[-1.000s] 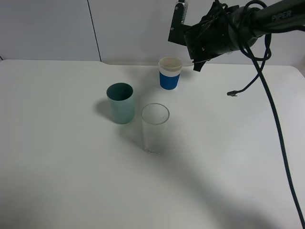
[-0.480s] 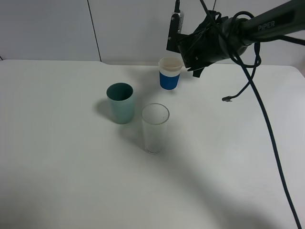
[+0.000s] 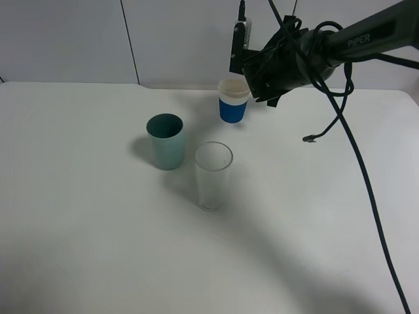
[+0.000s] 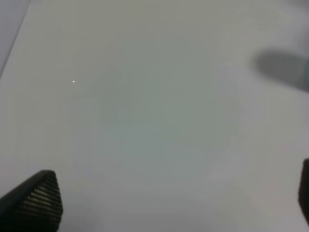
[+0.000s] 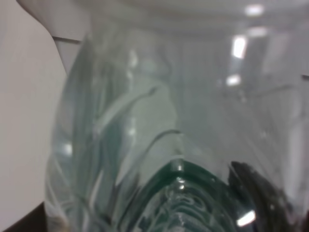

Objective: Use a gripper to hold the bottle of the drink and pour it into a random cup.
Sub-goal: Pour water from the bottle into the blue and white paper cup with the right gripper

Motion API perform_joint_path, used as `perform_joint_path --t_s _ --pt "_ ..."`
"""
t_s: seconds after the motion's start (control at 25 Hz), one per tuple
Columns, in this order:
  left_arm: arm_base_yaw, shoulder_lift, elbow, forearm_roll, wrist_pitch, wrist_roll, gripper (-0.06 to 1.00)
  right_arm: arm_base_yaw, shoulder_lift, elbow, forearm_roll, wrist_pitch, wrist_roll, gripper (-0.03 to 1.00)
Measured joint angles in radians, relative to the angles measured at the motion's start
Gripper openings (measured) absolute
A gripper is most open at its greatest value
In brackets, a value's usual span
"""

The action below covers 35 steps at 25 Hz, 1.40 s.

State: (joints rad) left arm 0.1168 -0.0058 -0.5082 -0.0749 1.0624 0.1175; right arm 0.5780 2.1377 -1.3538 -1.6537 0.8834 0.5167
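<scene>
My right gripper [image 3: 263, 65], black with cables, hangs just right of and above the cup [image 3: 233, 100], which has a blue body and a white rim band and stands at the table's back middle. The gripper is shut on the bottle of the drink [image 5: 159, 145]. Its clear ribbed plastic with a green part fills the right wrist view. In the exterior high view the gripper hides the bottle. My left gripper [image 4: 169, 205] is open over bare white table, with two dark fingertips [image 4: 36, 203] showing, one at each side. It is out of the exterior high view.
A teal cup [image 3: 165, 140] stands left of middle on the white table [image 3: 78, 248]. A tall clear glass [image 3: 213, 175] stands just in front and right of it. A loose black cable [image 3: 340, 111] hangs from the right arm. A grey wall runs behind the table.
My right gripper with the bottle has moved down a little and now hangs close beside the blue cup's rim. The cups and the glass have not moved.
</scene>
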Motion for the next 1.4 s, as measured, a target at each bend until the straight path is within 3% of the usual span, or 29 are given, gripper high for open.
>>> perform_joint_path --t_s 1.4 --pt "0.0 0.0 0.0 0.0 0.0 0.0 0.99 0.022 0.0 0.0 -0.049 0.093 -0.112 0.56"
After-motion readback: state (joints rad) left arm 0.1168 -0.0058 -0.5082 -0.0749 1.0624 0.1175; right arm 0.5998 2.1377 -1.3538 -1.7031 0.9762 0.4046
